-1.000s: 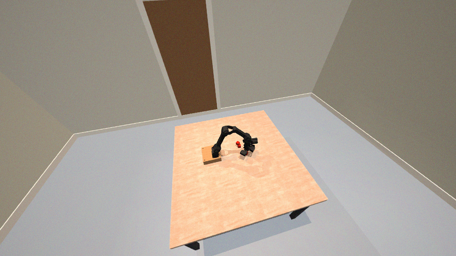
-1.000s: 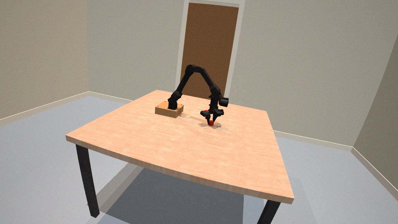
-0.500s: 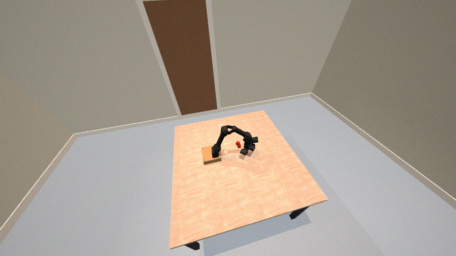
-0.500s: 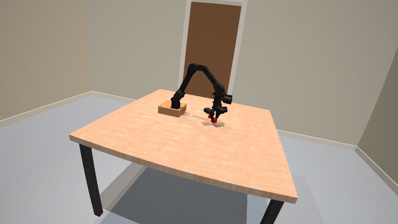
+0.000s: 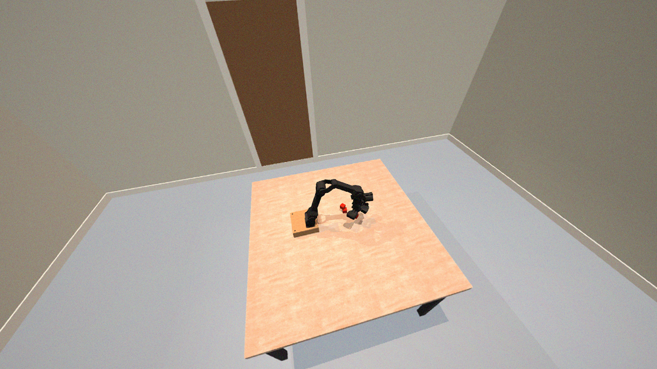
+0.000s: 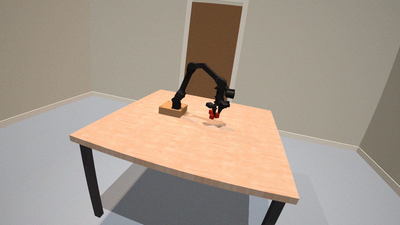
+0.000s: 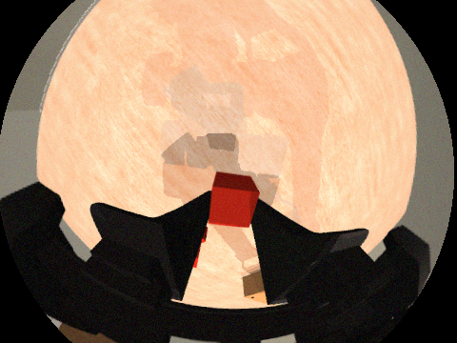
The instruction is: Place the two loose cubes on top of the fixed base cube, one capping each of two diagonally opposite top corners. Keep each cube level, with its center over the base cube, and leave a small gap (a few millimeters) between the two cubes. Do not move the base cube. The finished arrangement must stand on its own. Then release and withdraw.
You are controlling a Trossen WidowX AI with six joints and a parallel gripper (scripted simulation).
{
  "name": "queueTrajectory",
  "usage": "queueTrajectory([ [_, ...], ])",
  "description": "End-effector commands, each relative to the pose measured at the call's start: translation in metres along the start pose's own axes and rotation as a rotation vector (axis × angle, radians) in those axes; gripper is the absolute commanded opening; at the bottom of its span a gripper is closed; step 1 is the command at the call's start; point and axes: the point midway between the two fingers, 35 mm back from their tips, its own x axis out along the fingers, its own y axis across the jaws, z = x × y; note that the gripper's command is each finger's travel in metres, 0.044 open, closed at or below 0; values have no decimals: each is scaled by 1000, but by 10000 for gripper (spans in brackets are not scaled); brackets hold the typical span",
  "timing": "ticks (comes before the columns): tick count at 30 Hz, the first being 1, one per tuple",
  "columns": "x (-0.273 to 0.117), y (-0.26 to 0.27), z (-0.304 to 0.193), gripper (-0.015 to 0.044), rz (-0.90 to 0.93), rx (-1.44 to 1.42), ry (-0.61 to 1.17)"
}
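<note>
The base cube point(image 5: 344, 210) point(image 6: 211, 117) is red and stands on the table. One loose red cube point(image 5: 342, 206) point(image 6: 210, 111) rests on top of it, offset toward one side; its exact corner is too small to tell. My gripper point(image 5: 358, 214) point(image 6: 217, 114) point(image 7: 231, 198) points down and is shut on the other loose red cube point(image 6: 217, 115) point(image 7: 232, 206), held between the fingertips above the table. In the exterior view it appears just right of the stack. In the wrist view the left finger hides most of the stack, leaving slivers of red point(image 7: 196, 258).
The wooden block point(image 5: 300, 223) point(image 6: 169, 111) under the arm's base stands left of the cubes in the top and exterior views, and part of it shows low between the fingers in the wrist view. The wooden table point(image 5: 345, 283) point(image 6: 178, 145) carries everything. The arm arches over it.
</note>
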Motion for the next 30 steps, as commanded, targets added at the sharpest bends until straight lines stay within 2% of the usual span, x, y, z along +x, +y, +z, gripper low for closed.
queueTrajectory([
  [1, -18, 0, 1, 105, 8, -6, -9],
  [10, -45, -2, -2, 105, 8, -6, -9],
  [30, -39, 23, -46, 105, 10, 51, -5],
])
